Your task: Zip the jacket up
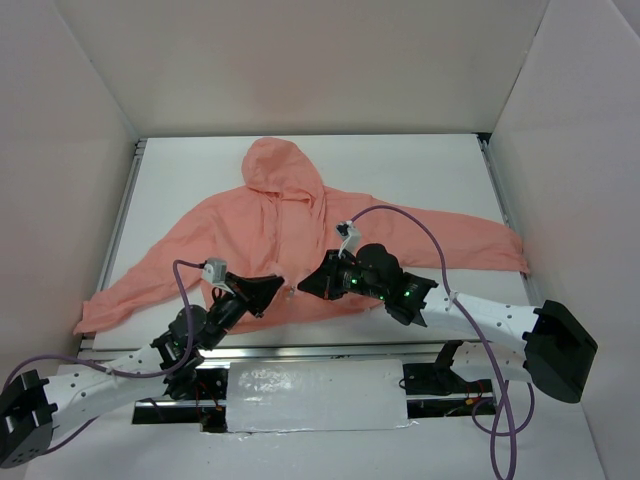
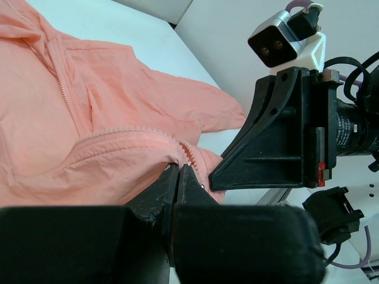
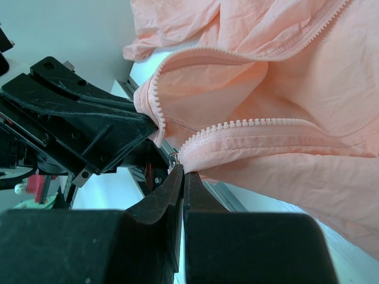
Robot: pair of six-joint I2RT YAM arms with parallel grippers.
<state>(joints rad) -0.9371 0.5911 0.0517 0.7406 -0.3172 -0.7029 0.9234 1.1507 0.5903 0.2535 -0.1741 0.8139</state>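
The salmon-pink hooded jacket (image 1: 300, 240) lies flat on the white table (image 1: 420, 170), hood far, hem near, sleeves spread. Its front zipper (image 2: 65, 100) is open at the bottom. My left gripper (image 1: 281, 287) is shut on the hem's left zipper edge (image 2: 177, 145) and lifts it slightly. My right gripper (image 1: 302, 287) is shut on the right zipper edge at the hem (image 3: 195, 139), right beside the left gripper. A small metal zipper part (image 3: 173, 158) shows at the right fingertips (image 3: 177, 177). Both zipper tracks (image 3: 249, 124) curve apart above the grippers.
White walls (image 1: 90, 120) enclose the table on three sides. A metal rail (image 1: 300, 352) runs along the near edge, just below the hem. The left sleeve end (image 1: 95, 315) reaches the near left corner. The right sleeve (image 1: 490, 245) stretches toward the right wall.
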